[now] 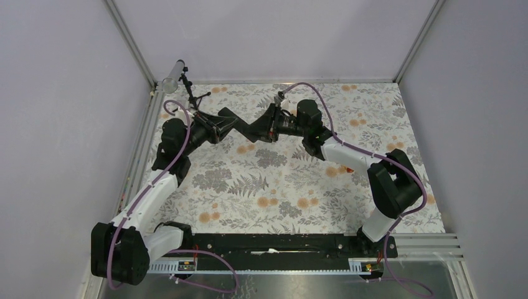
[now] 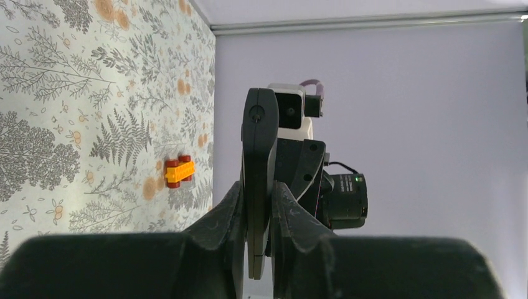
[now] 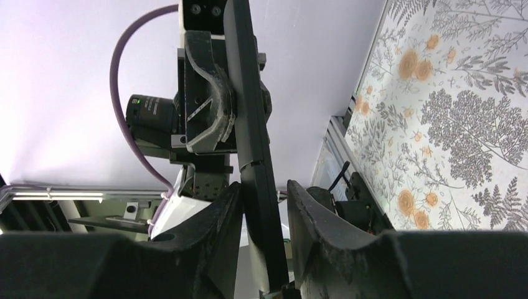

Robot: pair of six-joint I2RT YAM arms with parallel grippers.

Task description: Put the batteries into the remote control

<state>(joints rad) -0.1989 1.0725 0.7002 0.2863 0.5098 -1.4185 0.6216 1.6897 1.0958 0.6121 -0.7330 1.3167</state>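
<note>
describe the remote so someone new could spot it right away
Find the far middle of the floral mat, where the two arms meet. The remote control is the slim black bar bridging the left gripper and right gripper, the only thing both hold.

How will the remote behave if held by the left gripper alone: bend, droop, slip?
The remote control looks like a straight rigid bar, so bending seems unlikely. The left gripper pinches it near one end, so the long overhang could pivot. Its smooth faces may slip.
</note>
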